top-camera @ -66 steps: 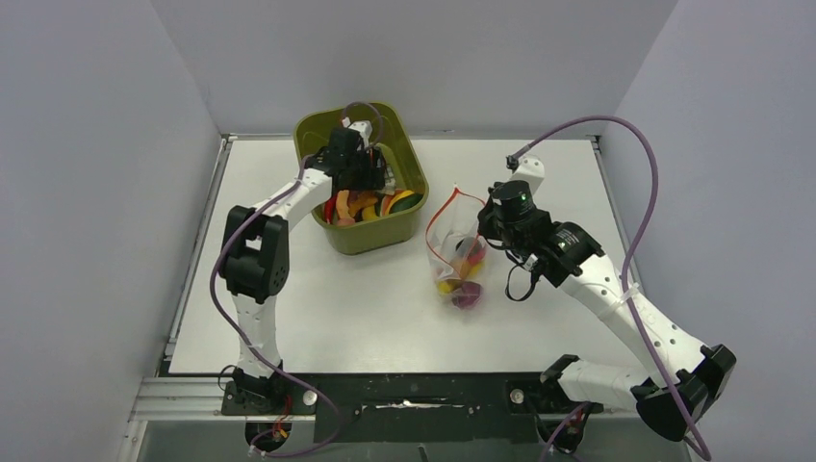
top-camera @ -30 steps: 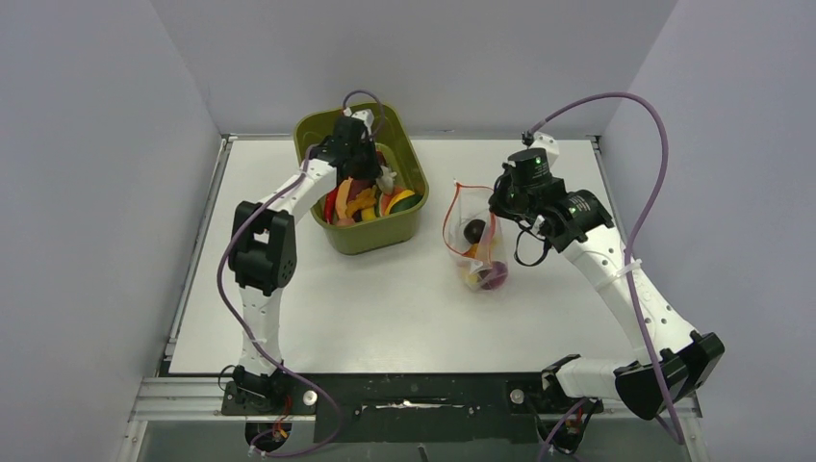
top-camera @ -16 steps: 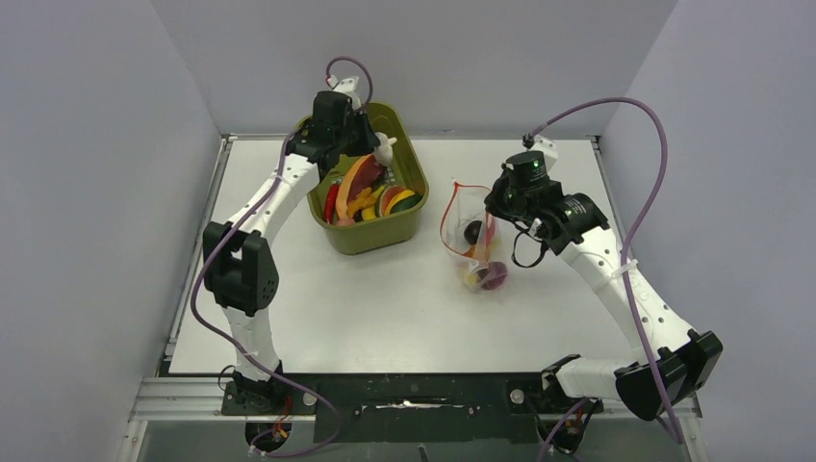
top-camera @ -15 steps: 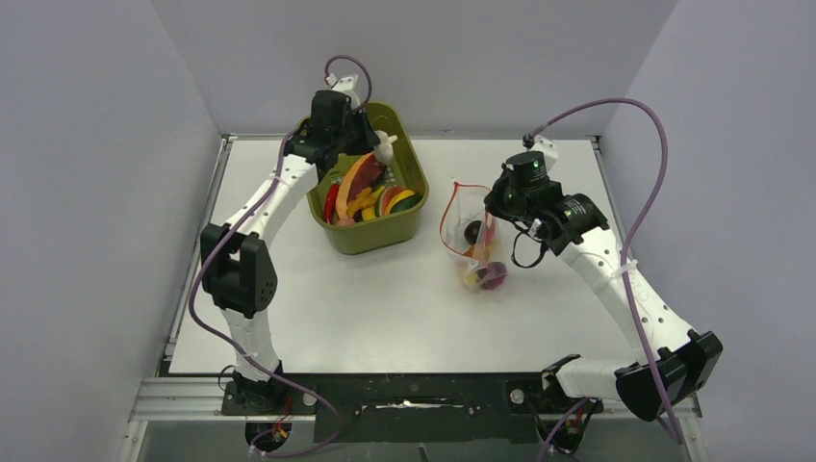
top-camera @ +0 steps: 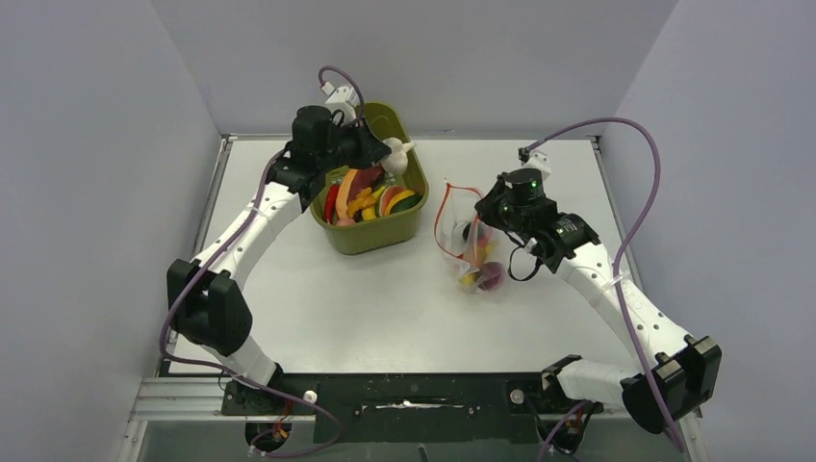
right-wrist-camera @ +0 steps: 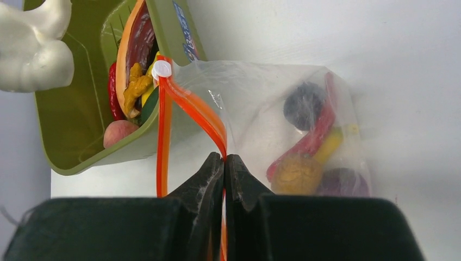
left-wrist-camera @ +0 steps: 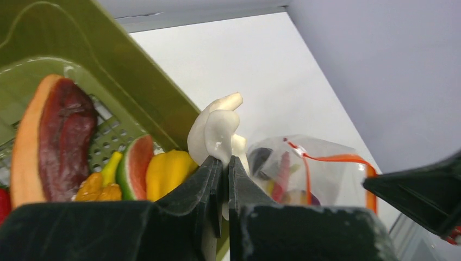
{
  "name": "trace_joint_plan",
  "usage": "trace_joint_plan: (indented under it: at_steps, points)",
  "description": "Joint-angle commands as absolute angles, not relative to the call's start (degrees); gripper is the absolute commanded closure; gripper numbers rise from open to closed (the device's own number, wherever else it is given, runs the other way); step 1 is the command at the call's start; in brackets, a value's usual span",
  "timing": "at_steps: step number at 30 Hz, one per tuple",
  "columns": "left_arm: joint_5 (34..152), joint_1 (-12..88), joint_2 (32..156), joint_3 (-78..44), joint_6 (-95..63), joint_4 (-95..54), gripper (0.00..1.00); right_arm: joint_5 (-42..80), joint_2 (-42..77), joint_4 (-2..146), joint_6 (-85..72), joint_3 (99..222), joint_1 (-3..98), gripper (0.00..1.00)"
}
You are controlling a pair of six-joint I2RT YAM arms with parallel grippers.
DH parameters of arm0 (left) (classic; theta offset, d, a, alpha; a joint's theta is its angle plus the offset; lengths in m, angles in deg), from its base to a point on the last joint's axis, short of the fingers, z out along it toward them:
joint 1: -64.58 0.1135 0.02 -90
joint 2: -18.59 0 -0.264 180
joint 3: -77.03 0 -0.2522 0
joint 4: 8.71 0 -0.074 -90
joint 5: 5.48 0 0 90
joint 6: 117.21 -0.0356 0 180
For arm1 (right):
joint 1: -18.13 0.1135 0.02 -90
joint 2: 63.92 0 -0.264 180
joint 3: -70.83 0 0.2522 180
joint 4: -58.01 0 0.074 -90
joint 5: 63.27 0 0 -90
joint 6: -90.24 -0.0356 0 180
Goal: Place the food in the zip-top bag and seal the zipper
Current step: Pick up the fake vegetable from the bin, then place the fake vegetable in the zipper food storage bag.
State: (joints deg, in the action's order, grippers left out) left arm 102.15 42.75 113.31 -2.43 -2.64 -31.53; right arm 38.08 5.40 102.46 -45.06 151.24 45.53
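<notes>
In the top view, the left gripper (top-camera: 388,152) has come up out of the olive bin (top-camera: 370,241) at the bench's far edge, where it was dipped low two seconds ago. It now carries a white toy piece (top-camera: 397,148) above the bin's rim on the side facing the zip-top bag (top-camera: 460,241). The bag hangs mid-bench, toward the right edge, held up by the right gripper (top-camera: 481,219). Several pieces of food (top-camera: 481,277) lie in its bottom.

In the left wrist view, the jaws are pressed onto the white piece's lower end. The bag's mouth lies just beyond.

In the right wrist view, those jaws pinch the zipper (right-wrist-camera: 190,106) on one lip, and the mouth gapes toward the bin.

So the pick looks done, and the carry and drop come next. With plenty of toys left in the bin, sealing is probably some way off.
</notes>
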Motion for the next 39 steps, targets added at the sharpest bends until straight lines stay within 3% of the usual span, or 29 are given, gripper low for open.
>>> trace_joint_plan:
  at_steps: [1,8,18,39]
  points:
    - [108.7,38.96,107.91,-3.48,-1.03,-25.05,1.0,40.28,2.21,92.65,-44.43,148.4,45.56,1.0]
    - [115.0,32.92,104.4,-10.23,7.01,-17.72,1.0,38.7,1.18,91.64,-44.67,148.36,45.47,1.0]
    - [108.74,26.66,100.56,-18.26,11.03,-17.25,1.0,39.48,-0.91,90.25,-45.27,147.16,44.72,1.0]
    - [100.03,24.24,107.48,-11.81,4.0,-24.29,1.0,33.06,-2.82,86.14,-47.4,146.04,44.71,1.0]
